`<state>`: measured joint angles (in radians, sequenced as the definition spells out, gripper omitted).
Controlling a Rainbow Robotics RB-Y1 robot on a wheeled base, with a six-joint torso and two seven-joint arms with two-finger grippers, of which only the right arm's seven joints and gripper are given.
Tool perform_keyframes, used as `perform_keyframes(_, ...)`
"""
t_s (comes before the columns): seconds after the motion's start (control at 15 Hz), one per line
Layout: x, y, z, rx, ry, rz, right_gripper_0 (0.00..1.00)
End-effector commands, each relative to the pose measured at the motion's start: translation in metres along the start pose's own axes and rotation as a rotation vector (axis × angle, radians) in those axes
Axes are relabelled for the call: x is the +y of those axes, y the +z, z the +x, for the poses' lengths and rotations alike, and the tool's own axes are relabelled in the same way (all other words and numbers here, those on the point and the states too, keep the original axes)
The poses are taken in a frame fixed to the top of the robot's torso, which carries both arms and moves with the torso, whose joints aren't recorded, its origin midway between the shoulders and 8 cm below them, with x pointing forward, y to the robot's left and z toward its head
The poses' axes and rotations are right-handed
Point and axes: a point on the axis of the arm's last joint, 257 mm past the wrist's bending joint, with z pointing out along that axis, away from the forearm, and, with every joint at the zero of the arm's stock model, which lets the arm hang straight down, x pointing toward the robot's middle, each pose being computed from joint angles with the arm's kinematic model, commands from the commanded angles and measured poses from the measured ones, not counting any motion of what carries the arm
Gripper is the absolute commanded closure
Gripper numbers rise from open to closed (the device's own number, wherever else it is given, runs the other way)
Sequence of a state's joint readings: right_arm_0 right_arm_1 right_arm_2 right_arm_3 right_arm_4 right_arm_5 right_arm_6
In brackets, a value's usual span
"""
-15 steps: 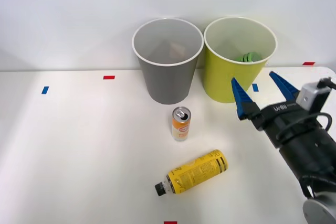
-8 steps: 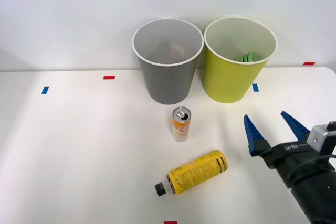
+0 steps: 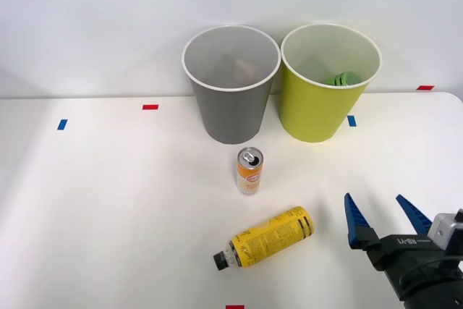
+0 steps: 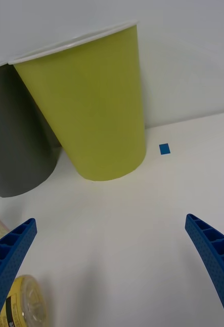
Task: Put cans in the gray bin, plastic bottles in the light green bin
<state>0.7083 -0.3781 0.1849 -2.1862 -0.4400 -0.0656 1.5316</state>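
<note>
Gripper: spread wide, empty.
Plastic bottle: lies just left of it, long axis running cap-away, base toward the gripper.

A white table runs back to a plain white wall, its far edge meeting the wall's foot. Small tape marks sit on the table near that edge: 2 red and 2 blue, with another red one at its near edge.

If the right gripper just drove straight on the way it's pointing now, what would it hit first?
Probably the light green bin. The open right gripper points toward the table's far side, with bare table ahead of the fingers, then the bin's wall. The yellow bottle lies off to its left.
</note>
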Motion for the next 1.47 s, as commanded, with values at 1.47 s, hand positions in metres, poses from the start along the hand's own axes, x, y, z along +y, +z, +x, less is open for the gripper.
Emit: perform_keyframes(1.47,0.000,-0.040,0.054,-0.216,-0.269,0.001,0.00)
